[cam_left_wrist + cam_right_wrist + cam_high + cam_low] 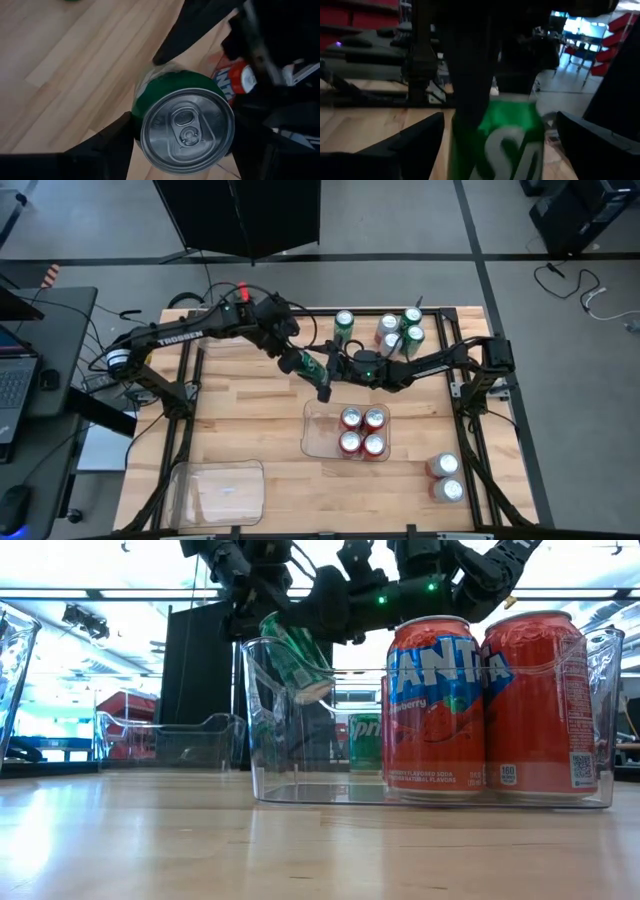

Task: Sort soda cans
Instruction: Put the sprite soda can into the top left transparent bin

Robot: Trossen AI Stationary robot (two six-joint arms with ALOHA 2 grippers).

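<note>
A green soda can (312,364) hangs tilted in the air (296,655) above the table's middle, just beyond the clear tray (318,442) that holds four red cans (362,430). My left gripper (294,357) reaches in from the left and is shut on this can. My right gripper (336,366) comes from the right and is open. Its fingers (420,145) stand on either side of the can's green body (512,130) with gaps showing. Further cans, mostly green (345,323), stand near the far edge. Two silver-white cans (446,478) stand at the near right. My left gripper (185,136) pinches the green can's body between its two fingers (112,142), just behind the silver top (187,131), which faces the wrist camera. The can is lifted clear of the table and sits tilted in the hold, one silver end lower (316,690).
A second clear tray (220,492) sits at the near left corner with nothing showing inside. The tray with red cans (430,705) stands right below and in front of both grippers. Bare wood lies to the left of that tray (250,410). Metal frame legs (470,395) flank the table.
</note>
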